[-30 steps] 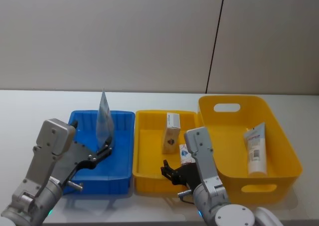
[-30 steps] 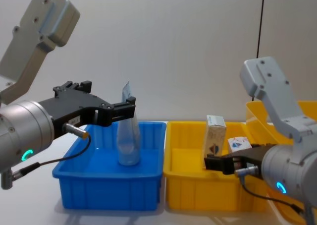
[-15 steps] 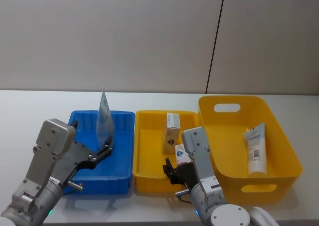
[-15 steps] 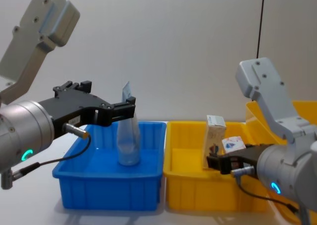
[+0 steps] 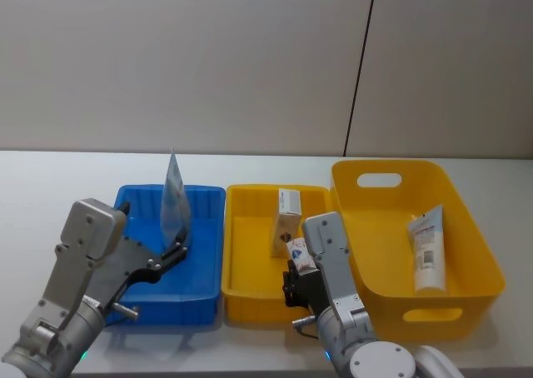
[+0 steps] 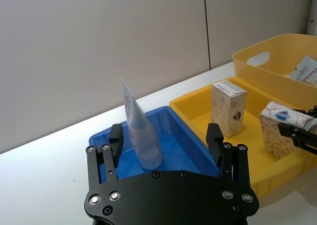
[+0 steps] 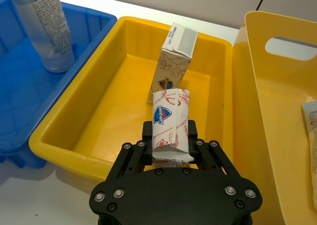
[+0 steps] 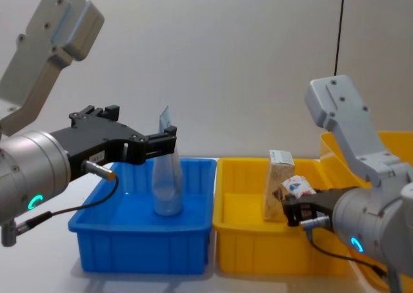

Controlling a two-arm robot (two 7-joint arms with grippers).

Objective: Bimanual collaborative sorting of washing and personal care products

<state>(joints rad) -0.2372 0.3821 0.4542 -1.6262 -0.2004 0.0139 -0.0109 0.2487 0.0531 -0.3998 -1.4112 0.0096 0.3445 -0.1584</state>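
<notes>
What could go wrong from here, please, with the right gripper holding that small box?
The right gripper pinches the small box only at its lower end, so it could tip or slip. The box rests close to the upright carton and could knock it over. The open left gripper flanks the standing pouch and could topple it.

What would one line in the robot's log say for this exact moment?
right hand: shut on patterned box, down in small yellow bin | left hand: open, beside pouch upright in blue bin
</notes>
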